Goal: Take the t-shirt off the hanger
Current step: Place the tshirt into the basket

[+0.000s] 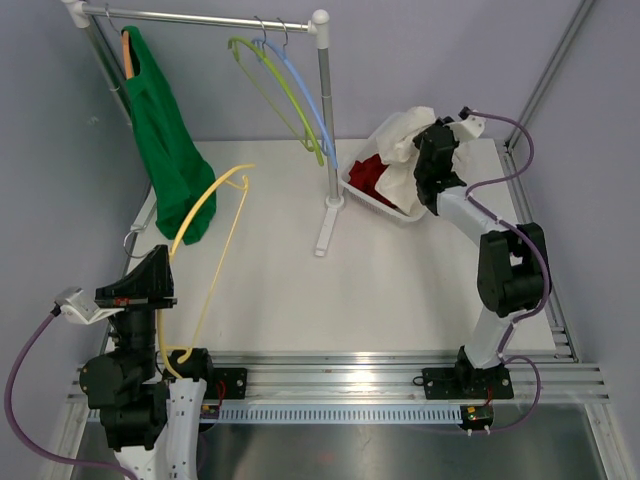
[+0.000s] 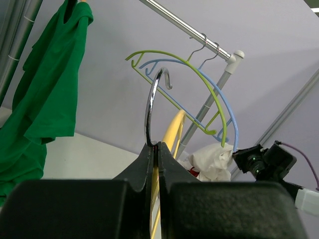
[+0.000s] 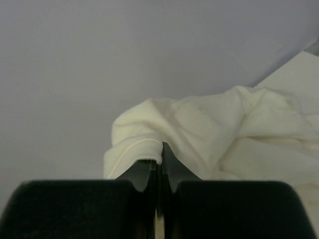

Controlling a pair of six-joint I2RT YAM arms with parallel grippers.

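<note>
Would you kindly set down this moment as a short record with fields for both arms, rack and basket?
left fingers: shut on yellow hanger, at its metal hook
right fingers: shut on white t-shirt, at basket
yellow hanger: bare, off rack
basket: holds red cloth
rack: green t-shirt hanging; green hanger and blue hanger bare

Clothes rail (image 1: 200, 16) on an upright post, standing on the white tabletop (image 1: 380, 280). Hung from it: green garment (image 1: 165, 140) at left; bare lime hanger (image 1: 240, 42) and bare blue hanger (image 1: 300, 82) side by side. White basket (image 1: 375, 203) at right holds red cloth (image 1: 375, 175).
</note>
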